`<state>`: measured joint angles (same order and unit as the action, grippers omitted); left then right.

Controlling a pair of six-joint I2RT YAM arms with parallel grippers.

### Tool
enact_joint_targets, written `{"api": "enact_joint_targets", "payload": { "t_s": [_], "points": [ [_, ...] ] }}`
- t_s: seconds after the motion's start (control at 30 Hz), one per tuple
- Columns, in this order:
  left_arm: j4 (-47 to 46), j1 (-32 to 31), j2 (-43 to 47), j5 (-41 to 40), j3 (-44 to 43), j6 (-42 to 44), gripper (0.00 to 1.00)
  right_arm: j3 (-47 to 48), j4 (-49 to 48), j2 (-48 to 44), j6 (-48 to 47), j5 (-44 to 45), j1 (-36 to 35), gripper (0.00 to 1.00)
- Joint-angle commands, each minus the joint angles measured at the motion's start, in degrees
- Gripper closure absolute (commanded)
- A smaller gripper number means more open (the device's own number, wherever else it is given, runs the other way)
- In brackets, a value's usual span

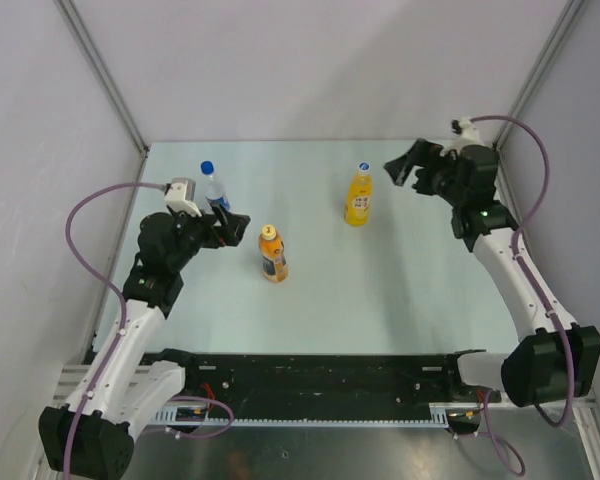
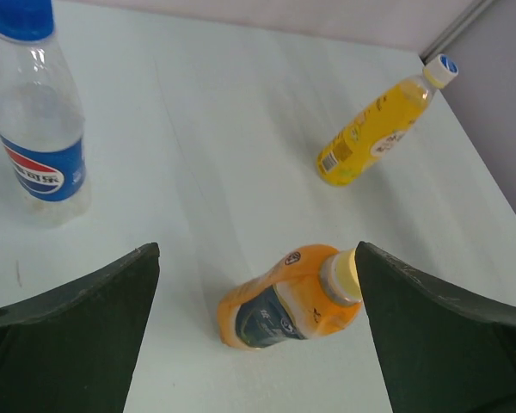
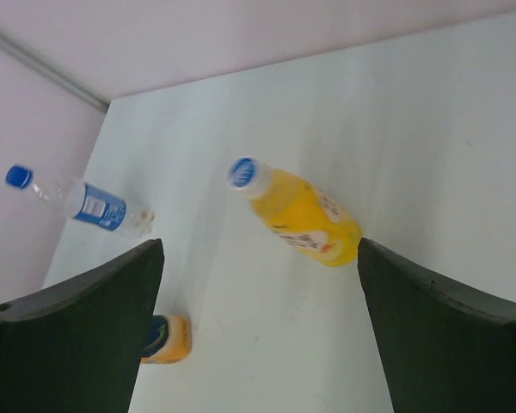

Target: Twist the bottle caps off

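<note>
Three bottles stand upright on the pale table, each with its cap on. The clear water bottle (image 1: pixel 213 190) (image 2: pixel 39 129) (image 3: pixel 95 206) carries a blue cap (image 1: pixel 207 167) (image 2: pixel 19 17). A white cap (image 1: pixel 363 168) (image 2: pixel 440 69) (image 3: pixel 245 172) tops the tall yellow juice bottle (image 1: pixel 359 200) (image 2: pixel 374 133) (image 3: pixel 305 219). On the short orange bottle (image 1: pixel 273 258) (image 2: pixel 284 301) (image 3: pixel 168 337) sits a yellow cap (image 1: pixel 269 232) (image 2: pixel 348 275). My left gripper (image 1: pixel 230 225) (image 2: pixel 256 254) is open just left of the orange bottle, holding nothing. My right gripper (image 1: pixel 405 165) (image 3: pixel 260 245) is open to the right of the yellow bottle, apart from it.
Pale walls with metal corner posts (image 1: pixel 105 75) (image 1: pixel 545 65) close in the table on three sides. A black rail (image 1: pixel 320 375) runs along the near edge between the arm bases. The water bottle stands close behind my left wrist camera (image 1: pixel 183 190).
</note>
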<state>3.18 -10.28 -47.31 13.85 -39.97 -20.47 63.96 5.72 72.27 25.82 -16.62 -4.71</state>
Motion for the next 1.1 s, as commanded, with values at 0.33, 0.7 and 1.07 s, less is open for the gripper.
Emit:
{"api": "enact_joint_targets", "payload": {
  "t_s": [0.33, 0.7, 1.07],
  "points": [
    [1.6, 0.4, -2.1, 7.1, -3.0, -0.9, 0.0, 20.1, 10.3, 17.2, -11.3, 35.1, -22.1, 0.08],
    [2.1, 0.4, 0.0, 8.4, -0.7, -0.2, 0.01, 26.8, 10.8, 28.0, -11.6, 36.3, -23.4, 0.43],
    [2.9, 0.4, 2.8, 7.9, -1.8, -0.3, 0.01, 29.4, 14.3, 26.0, -11.1, 33.2, -23.0, 1.0]
  ]
}}
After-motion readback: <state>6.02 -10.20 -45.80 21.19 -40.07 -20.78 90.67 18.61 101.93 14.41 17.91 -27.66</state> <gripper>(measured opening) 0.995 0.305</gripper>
